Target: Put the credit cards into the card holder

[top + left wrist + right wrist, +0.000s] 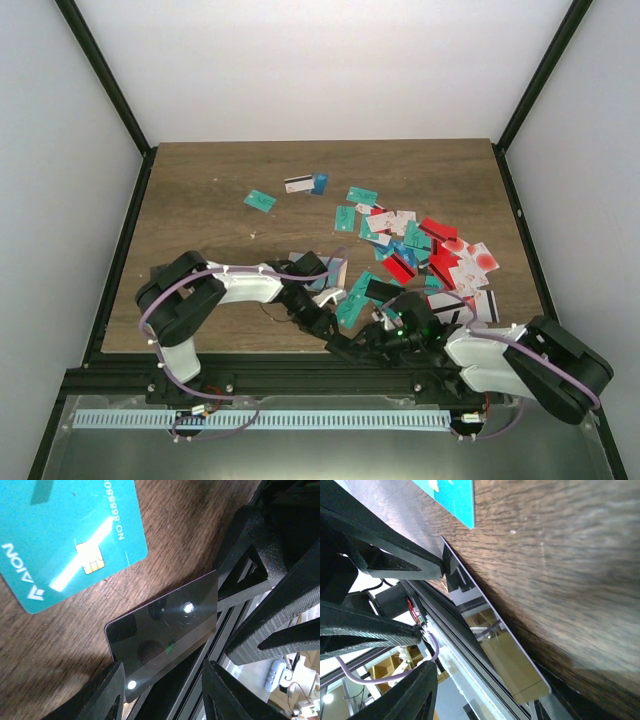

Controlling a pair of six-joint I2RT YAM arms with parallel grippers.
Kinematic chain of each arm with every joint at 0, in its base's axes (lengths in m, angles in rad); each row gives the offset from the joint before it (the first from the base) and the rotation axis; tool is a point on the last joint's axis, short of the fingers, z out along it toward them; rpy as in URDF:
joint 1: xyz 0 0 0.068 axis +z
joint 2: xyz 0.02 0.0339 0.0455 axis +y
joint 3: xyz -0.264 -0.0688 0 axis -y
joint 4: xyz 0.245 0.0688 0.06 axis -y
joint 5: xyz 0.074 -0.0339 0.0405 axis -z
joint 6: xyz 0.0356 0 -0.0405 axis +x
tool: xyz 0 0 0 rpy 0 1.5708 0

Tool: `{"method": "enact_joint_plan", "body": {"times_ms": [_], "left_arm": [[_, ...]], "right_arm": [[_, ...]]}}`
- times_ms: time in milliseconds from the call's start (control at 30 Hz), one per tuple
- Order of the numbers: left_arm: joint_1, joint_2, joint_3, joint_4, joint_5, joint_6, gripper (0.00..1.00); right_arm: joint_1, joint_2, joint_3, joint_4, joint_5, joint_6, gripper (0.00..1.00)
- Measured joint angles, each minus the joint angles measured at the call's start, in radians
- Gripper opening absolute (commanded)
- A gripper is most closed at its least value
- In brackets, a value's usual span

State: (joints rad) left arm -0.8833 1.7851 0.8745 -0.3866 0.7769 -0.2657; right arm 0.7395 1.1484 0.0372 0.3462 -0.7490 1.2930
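Noting risk: glossy black card [162, 630] overhangs surface [200, 200] edge at 6 o'clock. It is thin, rigid, slick plastic, so a nudge could slide it off onto rail [280, 378]. Left end effector [165, 692] half-wide, straddling its corner, no clamp seen. Right end effector [378, 338]: half-wide. Other credit cards [430, 255] scattered approx 3 o'clock. Card holder not located.

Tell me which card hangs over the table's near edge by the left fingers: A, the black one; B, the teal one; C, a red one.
A: the black card juts past the table edge, while the teal card lies further in.
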Motion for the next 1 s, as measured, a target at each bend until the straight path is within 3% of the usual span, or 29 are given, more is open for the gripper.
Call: {"method": "enact_joint_plan", "body": {"times_ms": [167,433,800,1000], "left_arm": [[0.000,0.013,0.001,0.000,0.029,0.009,0.44],[0.000,0.013,0.001,-0.002,0.032,0.012,0.44],[0.020,-0.116,0.052,-0.124,-0.169,-0.056,0.47],[0.087,-0.262,0.148,-0.168,-0.267,-0.142,0.50]], "right_arm": [[0.003,0.060,-0.006,0.093,-0.010,0.002,0.42],[0.003,0.072,-0.004,0.108,0.022,-0.018,0.05],[0.003,-0.087,0.026,-0.077,0.037,-0.021,0.01],[-0.013,-0.211,0.186,-0.281,0.087,-0.062,0.01]]}}
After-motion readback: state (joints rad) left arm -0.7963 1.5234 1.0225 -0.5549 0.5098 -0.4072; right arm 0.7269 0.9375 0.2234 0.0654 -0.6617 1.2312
